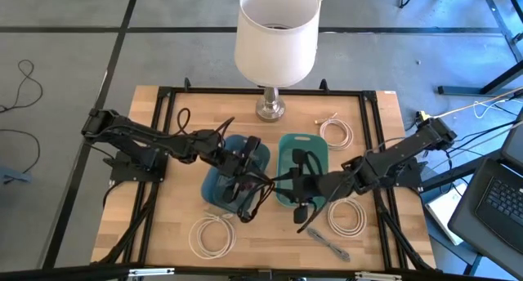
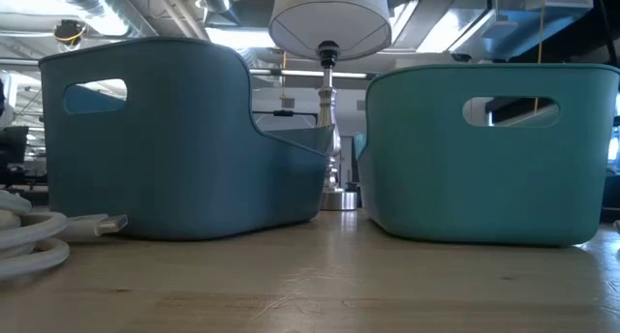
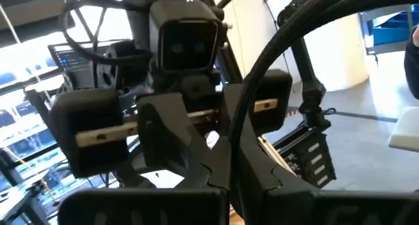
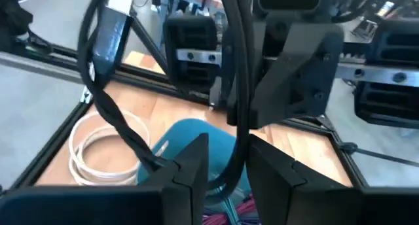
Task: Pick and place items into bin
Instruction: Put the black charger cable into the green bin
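The thin black cable (image 1: 263,185) hangs between my two grippers, above the gap between a blue bin (image 1: 217,181) and a teal bin (image 1: 288,150). My left gripper (image 1: 248,181) is over the blue bin and shut on the cable. My right gripper (image 1: 301,189) is over the teal bin's near part and part open around it. Three white coils lie flat on the table: one near left (image 1: 211,234), one near right (image 1: 347,216) and one far right (image 1: 335,131). A grey strap (image 1: 328,243) lies near the front edge. Coloured straps (image 4: 229,216) show inside the blue bin. My left gripper pinches a strand of the black cable (image 3: 230,161) between its two fingers, lifted clear; the strand arcs upward past the fingers (image 3: 268,81). My right gripper has the black cable (image 4: 234,156) between its two open fingers; one strand runs up, and a twisted strand with a plug end (image 4: 112,30) loops off to the side.
A white-shaded lamp (image 1: 276,34) stands at the table's far edge, behind the bins. A black frame rail (image 1: 376,142) rings the wooden table. In the low view the blue bin (image 2: 165,139) and teal bin (image 2: 484,149) stand side by side, with a white cable (image 2: 39,238) beside the blue one.
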Robot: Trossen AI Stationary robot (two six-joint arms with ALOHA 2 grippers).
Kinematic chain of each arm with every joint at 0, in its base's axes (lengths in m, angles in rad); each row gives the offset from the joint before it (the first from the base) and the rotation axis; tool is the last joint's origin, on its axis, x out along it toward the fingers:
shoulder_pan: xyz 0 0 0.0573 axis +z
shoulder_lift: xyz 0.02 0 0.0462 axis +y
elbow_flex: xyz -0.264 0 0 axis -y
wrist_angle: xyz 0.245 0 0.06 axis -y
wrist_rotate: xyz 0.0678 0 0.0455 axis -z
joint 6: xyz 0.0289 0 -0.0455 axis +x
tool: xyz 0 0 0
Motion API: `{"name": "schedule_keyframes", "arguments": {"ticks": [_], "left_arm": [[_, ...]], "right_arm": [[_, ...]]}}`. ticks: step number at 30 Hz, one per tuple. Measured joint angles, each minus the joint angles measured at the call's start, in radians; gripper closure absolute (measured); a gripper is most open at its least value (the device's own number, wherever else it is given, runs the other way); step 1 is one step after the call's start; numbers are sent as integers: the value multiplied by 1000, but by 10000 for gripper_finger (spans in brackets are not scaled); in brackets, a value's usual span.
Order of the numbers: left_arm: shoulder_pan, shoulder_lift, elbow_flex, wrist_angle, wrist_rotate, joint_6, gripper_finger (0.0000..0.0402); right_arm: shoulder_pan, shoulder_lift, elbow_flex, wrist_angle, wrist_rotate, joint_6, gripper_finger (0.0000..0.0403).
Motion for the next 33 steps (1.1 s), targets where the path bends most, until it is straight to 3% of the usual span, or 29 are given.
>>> {"name": "schedule_keyframes", "arguments": {"ticks": [5,11,15,22,25,27,33], "left_arm": [[0,0,0,0,9,-2,398],[0,0,0,-29,46,1,391],[2,0,0,-30,21,-8,372],[-3,0,-1,-111,-37,1,316],[-1,-1,0,-136,-128,1,285],[-1,-5,0,-172,-245,1,267],[-8,-56,0,-329,-601,22,234]], "right_arm": [[-19,31,0,35,-28,-31,307],[-25,43,0,11,-16,-49,388],[-20,23,8,-63,64,-48,393],[38,2,118,-377,237,97,393],[83,1,169,-509,279,173,393],[107,1,197,-596,275,251,393],[150,3,209,-988,292,688,393]]}}
